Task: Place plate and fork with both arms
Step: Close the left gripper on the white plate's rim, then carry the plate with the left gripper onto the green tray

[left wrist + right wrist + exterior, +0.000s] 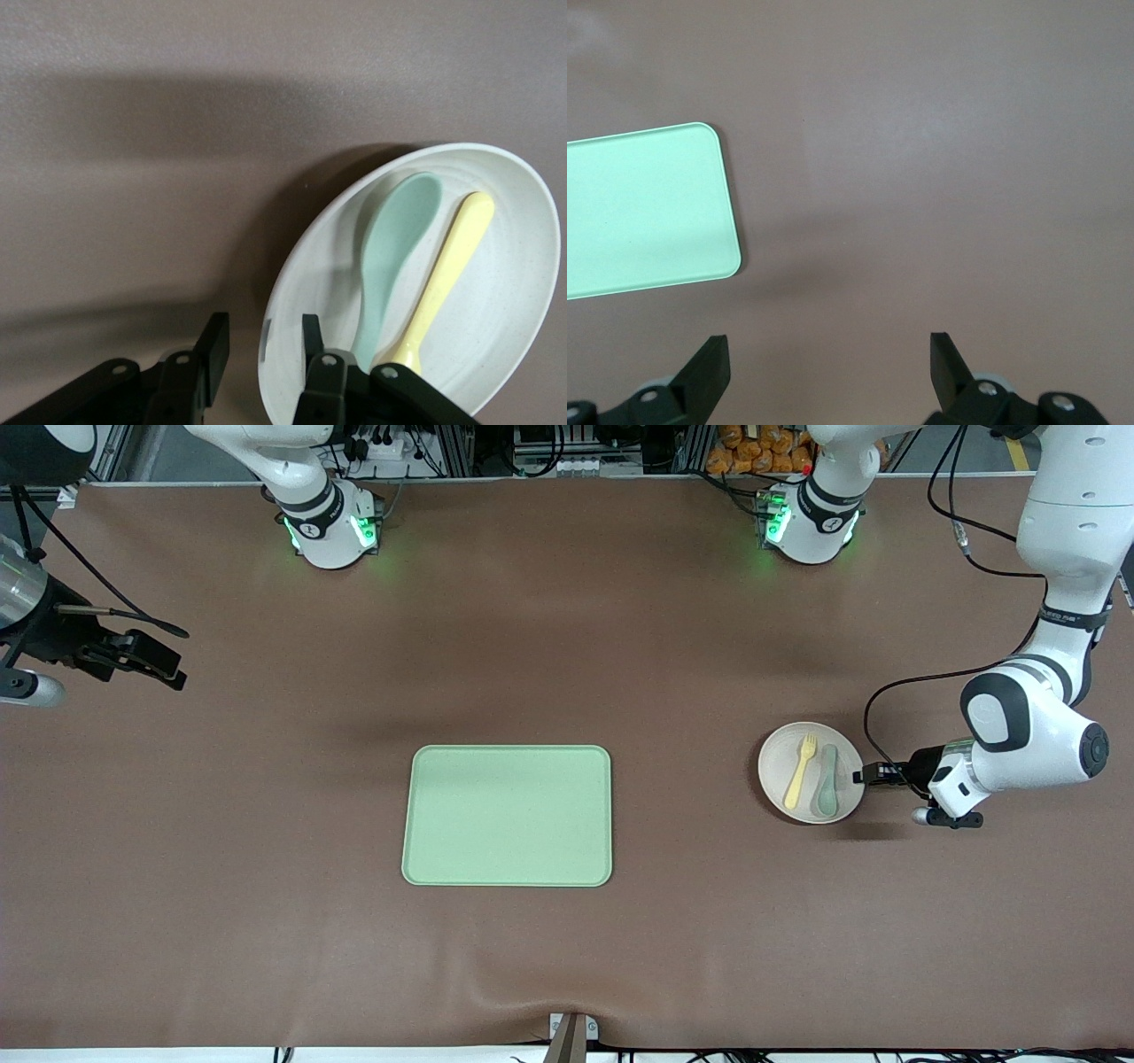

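Brown cloth covers the tabletop (620, 646). The plate (775, 775), round and pale beige with a raised rim, lies toward the left arm's end of the tabletop, well apart from the light-green tray (508, 816), which sits in the middle.

On the plate lie the fork (800, 771) and a muted-green spoon (827, 781), side by side. The pale-yellow fork has its long axis running from near to far, a little slanted. Its tines point away from the front camera, toward the robots' bases, and its handle end is nearer to that camera. The spoon lies almost parallel to it but turned the opposite way, with its bowl at the nearer end.

The left claw (861, 776) is low at the plate's edge, on the side toward the left arm's end. In the left wrist view the left claw (261, 332) has narrowed around the rim: one finger is outside the plate (532, 292) and one is inside, beside the spoon (394, 248) and the fork (447, 266). A small gap shows between the outer finger and the rim.

The right arm waits. The right claw (177, 673) is over bare tabletop at the right arm's end, fingers spread wide and holding nothing. In its wrist view the right claw (828, 363) has a corner of the tray (647, 212) in sight.

Small lettering on a dark band of the left arm is too small to read.
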Tool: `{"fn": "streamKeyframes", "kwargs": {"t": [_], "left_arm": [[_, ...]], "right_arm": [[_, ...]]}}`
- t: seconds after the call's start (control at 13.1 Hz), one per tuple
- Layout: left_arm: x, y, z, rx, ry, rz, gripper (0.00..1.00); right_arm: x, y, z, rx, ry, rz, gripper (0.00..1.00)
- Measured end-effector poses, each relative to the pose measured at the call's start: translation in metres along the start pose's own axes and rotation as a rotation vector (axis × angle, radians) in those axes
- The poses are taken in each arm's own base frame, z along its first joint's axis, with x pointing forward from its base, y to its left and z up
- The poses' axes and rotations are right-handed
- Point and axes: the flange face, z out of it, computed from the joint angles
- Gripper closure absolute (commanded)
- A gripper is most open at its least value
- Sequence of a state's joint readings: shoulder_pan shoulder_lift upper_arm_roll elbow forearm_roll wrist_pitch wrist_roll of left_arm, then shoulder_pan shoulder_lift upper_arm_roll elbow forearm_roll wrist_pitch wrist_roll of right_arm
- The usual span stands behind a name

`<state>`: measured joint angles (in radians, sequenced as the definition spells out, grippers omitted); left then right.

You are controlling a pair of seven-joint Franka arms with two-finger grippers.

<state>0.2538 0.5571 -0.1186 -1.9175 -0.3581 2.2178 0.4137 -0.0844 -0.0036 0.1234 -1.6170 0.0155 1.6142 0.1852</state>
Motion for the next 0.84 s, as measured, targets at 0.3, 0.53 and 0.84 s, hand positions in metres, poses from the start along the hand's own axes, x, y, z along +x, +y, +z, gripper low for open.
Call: {"fn": "streamKeyframes", "kwargs": {"t": [0.3,0.53,0.84], "left_arm": [[-0.0005,0.0002,0.0046,-0.003,-0.007,0.0,0.92],[0.0003,0.0047,0.0084,-0.007,-0.012,0.01,1.0],[0.0036,0.0092,0.0069,-0.004,0.001,0.025,1.0]], "right_arm": [[0.0,0.0,0.0,0.0,0.0,0.0,0.0],[0.0,0.0,0.0,0.0,0.0,0.0,0.0],[0.0,0.0,-0.0001,0.001,0.0,0.0,0.0]]}}
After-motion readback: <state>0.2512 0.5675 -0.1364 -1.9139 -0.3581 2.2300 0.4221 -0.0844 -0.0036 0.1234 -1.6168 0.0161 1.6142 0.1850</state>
